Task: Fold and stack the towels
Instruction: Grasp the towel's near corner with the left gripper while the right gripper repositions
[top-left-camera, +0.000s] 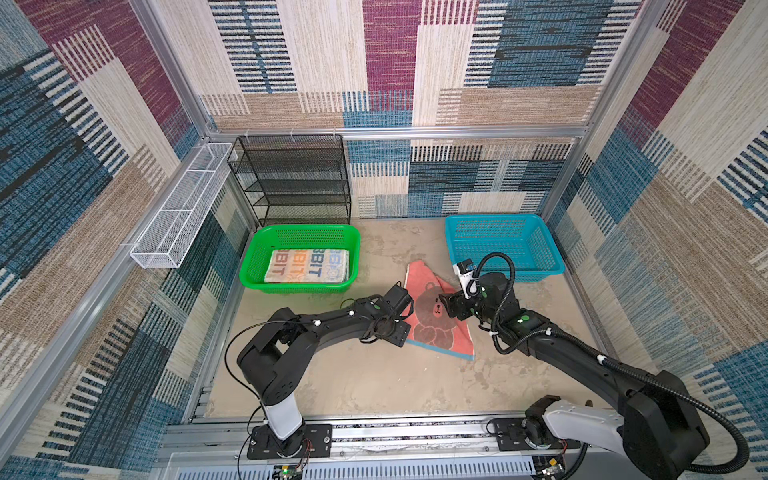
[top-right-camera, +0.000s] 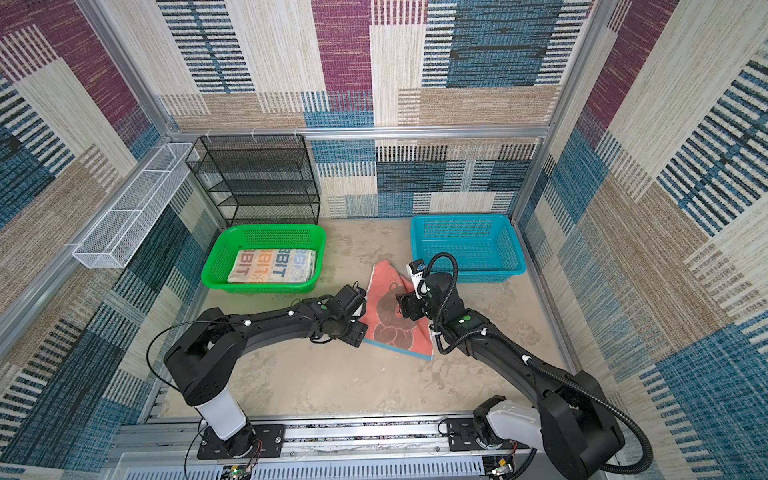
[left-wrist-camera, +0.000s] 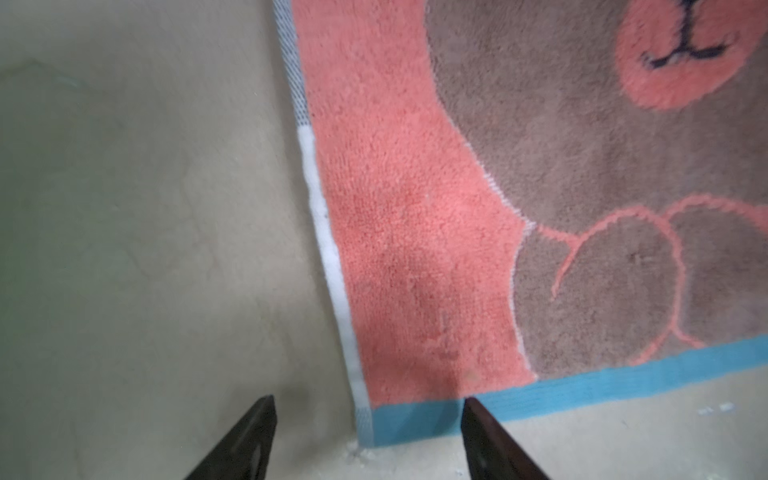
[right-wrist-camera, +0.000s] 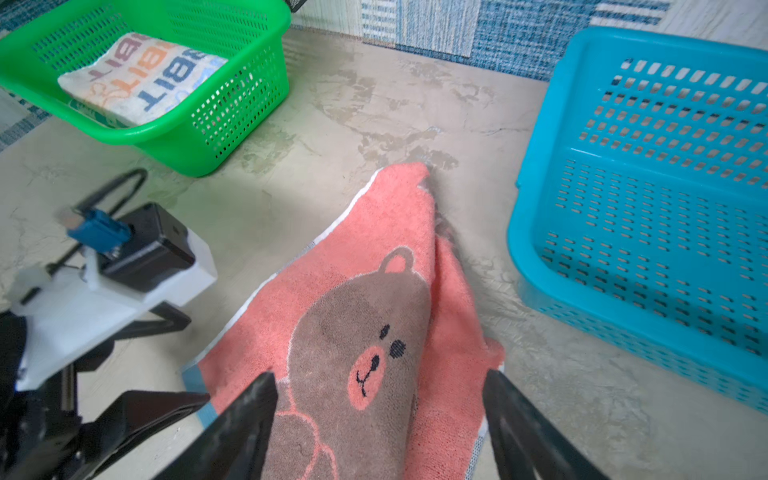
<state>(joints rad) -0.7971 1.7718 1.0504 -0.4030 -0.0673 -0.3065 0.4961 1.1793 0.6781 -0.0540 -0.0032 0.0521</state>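
Note:
A coral towel (top-left-camera: 419, 286) (top-right-camera: 384, 286) with a brown bear lies on the table's middle, its right side rucked into a raised fold (right-wrist-camera: 449, 291). My left gripper (left-wrist-camera: 368, 399) (top-left-camera: 397, 334) is open, low at the towel's near-left corner. The blue-hemmed corner (left-wrist-camera: 411, 419) lies between its fingers, and one fingertip (left-wrist-camera: 471, 409) is over the hem. My right gripper (right-wrist-camera: 378, 374) (top-left-camera: 444, 305) stands open well above the bear's face, holding nothing. A folded whitish towel (top-left-camera: 307, 270) (right-wrist-camera: 141, 79) with orange and blue letters lies in the green basket (top-left-camera: 249, 266).
A blue basket (top-left-camera: 503, 218) (right-wrist-camera: 540, 199) stands at the back right, close to the coral towel's far corner. A black wire shelf (top-left-camera: 291, 178) stands behind the green basket. A white wire tray (top-left-camera: 178, 208) hangs on the left wall.

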